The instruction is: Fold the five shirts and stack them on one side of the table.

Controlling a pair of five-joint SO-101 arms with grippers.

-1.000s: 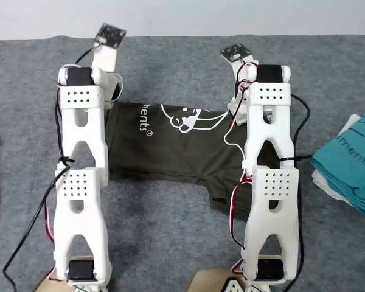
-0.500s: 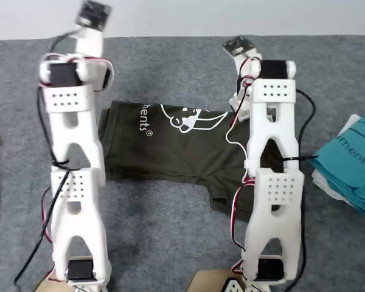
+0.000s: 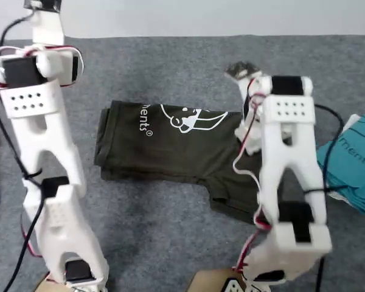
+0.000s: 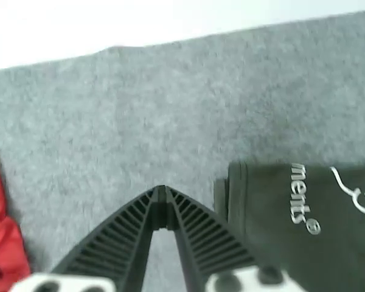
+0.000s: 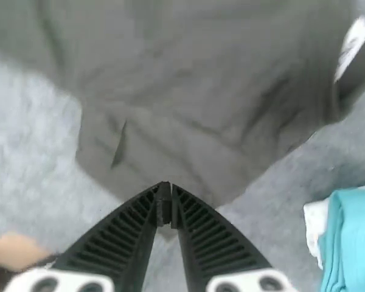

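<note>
A dark olive shirt [image 3: 170, 152] is spread flat at the middle of the grey table [image 3: 170, 249], partly folded, with one sleeve pointing toward the near edge. White lettering and a line drawing [image 3: 185, 117] are printed across it. The left pincer [image 4: 162, 210] is pressed together and hangs over bare table just beside the shirt's left fold. The right pincer [image 5: 164, 204] is likewise pressed together, over the shirt's edge. A folded teal shirt [image 3: 353, 164] with dark lettering is stacked at the right edge. A red cloth [image 4: 3, 240] lies at the left edge. Bare table is left along the far edge.
</note>
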